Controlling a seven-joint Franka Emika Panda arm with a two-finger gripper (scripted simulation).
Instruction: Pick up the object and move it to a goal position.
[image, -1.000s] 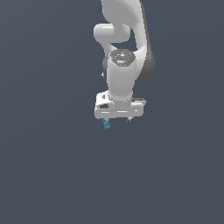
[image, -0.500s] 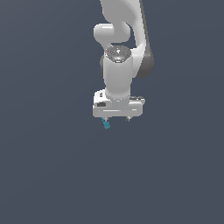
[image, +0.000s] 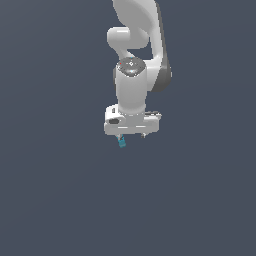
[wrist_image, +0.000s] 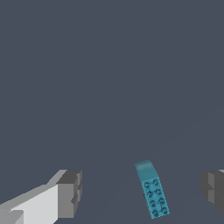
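Observation:
The object (wrist_image: 152, 197) is a small teal-blue studded brick, elongated, lying on the dark grey floor. In the wrist view it rests between my two grey fingertips (wrist_image: 70, 192), nearer the other finger, and touches neither. My gripper (wrist_image: 141, 192) is open wide, with clear gaps on both sides of the brick. From the exterior view the object (image: 121, 142) peeks out just under the white hand, toward the exterior view's left. The gripper (image: 131, 135) points straight down over it, and its fingers are mostly hidden by the hand.
The plain dark grey floor (image: 60, 200) spreads all around. The white arm (image: 137, 40) rises above the hand. No goal marker shows in either view.
The wrist and hand have shifted slightly toward the exterior view's left above the brick. The brick has stayed in place under the hand.

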